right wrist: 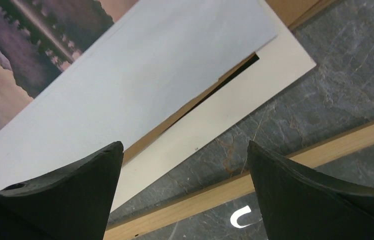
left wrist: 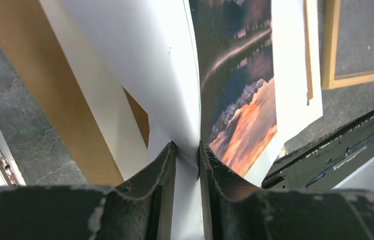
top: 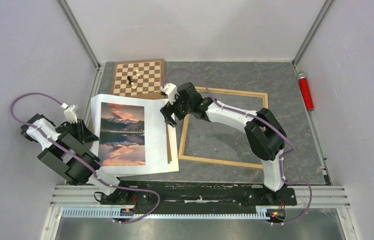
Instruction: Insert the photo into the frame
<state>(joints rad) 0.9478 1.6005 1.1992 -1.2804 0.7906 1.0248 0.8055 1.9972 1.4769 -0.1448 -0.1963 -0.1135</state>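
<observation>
The photo (top: 122, 134), a sunset mountain lake print with a white margin, lies at the left on a stack of sheets. Its left edge is lifted and curled. My left gripper (top: 94, 137) is shut on that white edge; in the left wrist view the sheet runs straight between its fingertips (left wrist: 187, 148), with the picture (left wrist: 240, 100) to the right. The light wood frame (top: 225, 91) lies flat to the right of the stack. My right gripper (top: 170, 118) hovers open over the gap between the stack and the frame's left rail (right wrist: 275, 167), and nothing sits between its fingers (right wrist: 185, 150).
A chessboard (top: 139, 75) with a few pieces lies behind the stack. A brown backing board (left wrist: 50, 90) and a cream mat (right wrist: 255, 90) sit under the photo. A red cylinder (top: 305, 91) rests by the right wall. Metal rails line the near edge (top: 200, 192).
</observation>
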